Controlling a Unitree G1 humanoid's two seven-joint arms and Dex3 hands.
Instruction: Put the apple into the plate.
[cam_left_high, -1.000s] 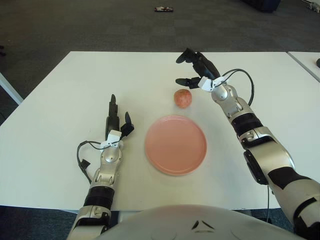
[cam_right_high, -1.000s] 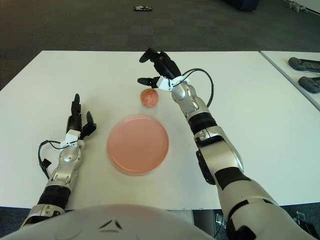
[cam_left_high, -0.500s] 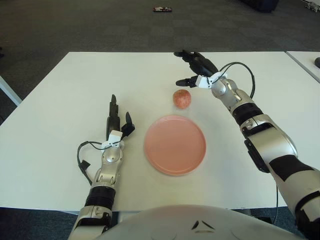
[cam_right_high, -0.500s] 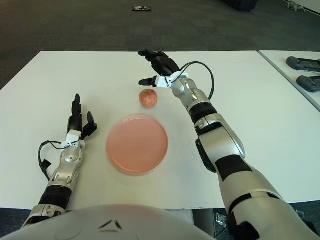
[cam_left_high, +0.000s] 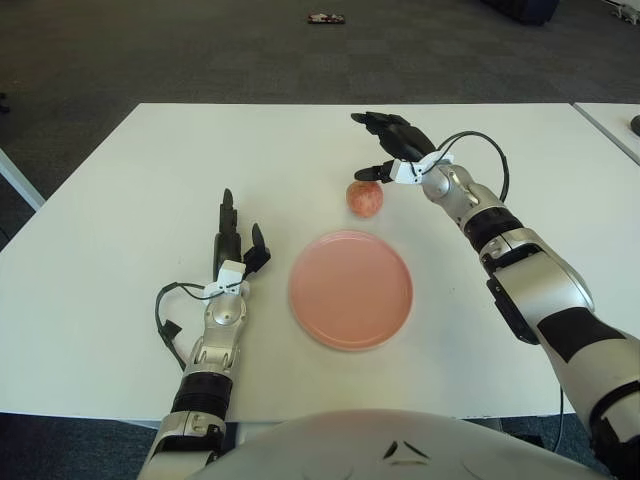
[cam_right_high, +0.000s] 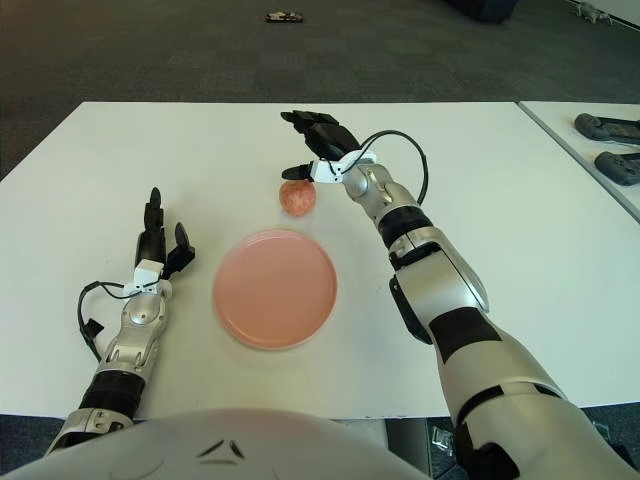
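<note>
Left eye view. I see the white table (cam_left_high: 120, 200) filling most of the frame. The apple (cam_left_high: 365, 197) sits on the bare tabletop just above centre, apart from the plate (cam_left_high: 350, 288), which lies flat below it, at centre. The apple is not in the plate. My right hand (cam_left_high: 392, 150) shows just up and right of the apple, fingers (cam_left_high: 380, 122) spread wide and holding nothing; its thumb tip points left close to the top of the apple, but I cannot tell whether they touch. A black cable (cam_left_high: 480, 150) loops over the wrist. My left hand (cam_left_high: 233, 243) shows at centre left of the frame, to the left of the plate, fingers extended upward and relaxed, empty. A small dark object (cam_left_high: 327, 18) lies on the floor at the top edge.

Right eye view. The same layout. The apple (cam_right_high: 297, 196) is on the table above the plate (cam_right_high: 274, 287), with a clear gap between them. The right hand (cam_right_high: 318, 147) is open just up and right of the apple. The left hand (cam_right_high: 158, 243) is at left, well apart from the plate. Two dark devices (cam_right_high: 610, 145) lie on a neighbouring table at the right edge.
</note>
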